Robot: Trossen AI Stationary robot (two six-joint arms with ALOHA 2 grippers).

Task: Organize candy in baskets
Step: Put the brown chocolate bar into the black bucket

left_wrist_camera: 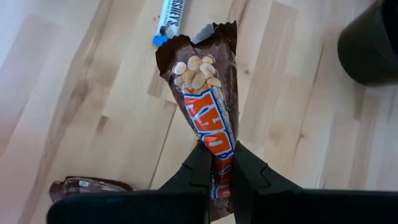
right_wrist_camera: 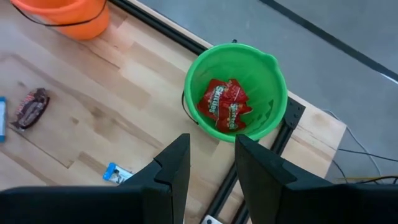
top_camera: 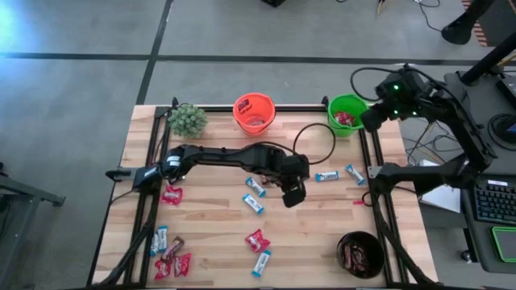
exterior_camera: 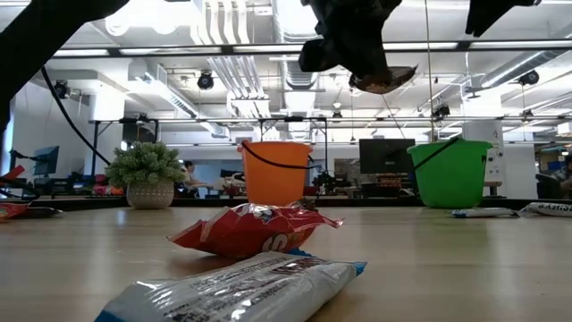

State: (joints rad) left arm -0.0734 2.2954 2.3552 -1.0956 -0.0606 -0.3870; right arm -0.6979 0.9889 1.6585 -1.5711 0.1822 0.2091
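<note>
Clearly the left pincer (left_wrist_camera: pixel 219 163) is clenched on a dark brown candy bar (left_wrist_camera: pixel 208 93), held up off the desk (top_camera: pixel 322 234) near its middle. Meanwhile the right pincer (right_wrist_camera: pixel 210 163) hangs part-open, holding nothing, over the green basket (right_wrist_camera: pixel 273 81) with red candies (right_wrist_camera: pixel 224 104) inside.

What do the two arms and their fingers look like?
Both arms are dark, built of slim jointed segments. The left arm has a black cable looping off it and a pale patch near its base. The right arm shows small green lights. The right gripper's fingers are black, flat and angular.
</note>
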